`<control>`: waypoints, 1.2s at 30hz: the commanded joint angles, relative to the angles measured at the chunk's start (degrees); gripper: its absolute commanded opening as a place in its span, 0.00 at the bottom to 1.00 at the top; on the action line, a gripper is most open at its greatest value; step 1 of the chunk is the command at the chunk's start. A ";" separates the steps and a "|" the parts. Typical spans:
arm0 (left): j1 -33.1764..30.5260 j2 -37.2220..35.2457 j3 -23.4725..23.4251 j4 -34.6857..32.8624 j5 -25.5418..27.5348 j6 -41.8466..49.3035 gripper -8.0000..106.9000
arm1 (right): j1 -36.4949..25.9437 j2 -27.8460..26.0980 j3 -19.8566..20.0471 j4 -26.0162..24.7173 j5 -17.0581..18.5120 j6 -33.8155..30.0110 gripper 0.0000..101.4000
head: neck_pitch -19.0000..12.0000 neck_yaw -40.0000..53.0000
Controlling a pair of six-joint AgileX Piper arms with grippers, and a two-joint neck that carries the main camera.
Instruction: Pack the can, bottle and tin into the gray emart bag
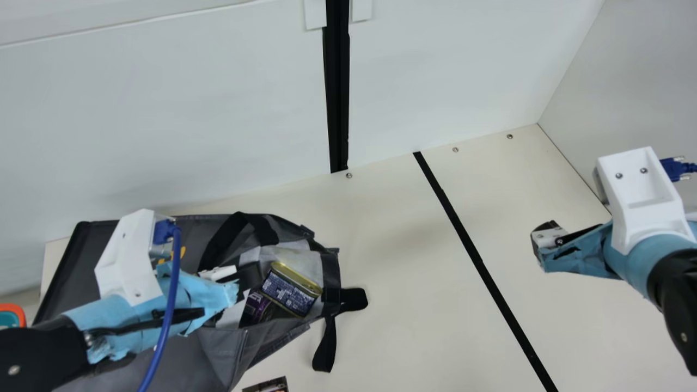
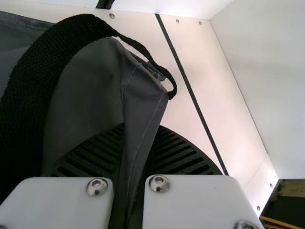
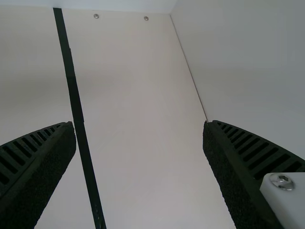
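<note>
The gray bag [image 1: 212, 348] lies on its side at the main view's left, its mouth toward the table's middle. A rectangular tin [image 1: 291, 289] with a gold rim rests in the mouth, beside a dark purple item [image 1: 257, 308], perhaps the can. My left gripper [image 1: 253, 276] is at the bag's opening; in the left wrist view the left gripper [image 2: 138, 152] is shut on a fold of the gray bag [image 2: 143, 107]. Over the table at the right, my right gripper [image 1: 539, 242] is apart from the bag; in the right wrist view the right gripper [image 3: 139, 129] stands open around nothing.
Black straps [image 1: 325, 343] trail from the bag onto the cream table [image 1: 403, 305]. A small dark printed item [image 1: 267, 385] lies at the near edge, an orange-rimmed object [image 1: 16, 313] at far left. White walls stand behind and right.
</note>
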 commanded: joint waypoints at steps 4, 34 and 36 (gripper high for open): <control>0.00 0.00 0.00 0.00 0.00 0.00 0.16 | -0.89 -0.45 -1.56 1.21 1.99 -0.89 0.90 | -1.30 -0.05; 0.00 0.00 0.00 0.00 0.00 0.00 0.16 | -2.29 -3.79 -6.73 5.64 10.10 -2.93 0.90 | -1.30 -0.05; 0.00 0.00 0.00 0.00 0.00 0.00 0.16 | -2.22 -3.93 -6.71 5.63 10.25 -2.84 0.90 | -1.30 -0.05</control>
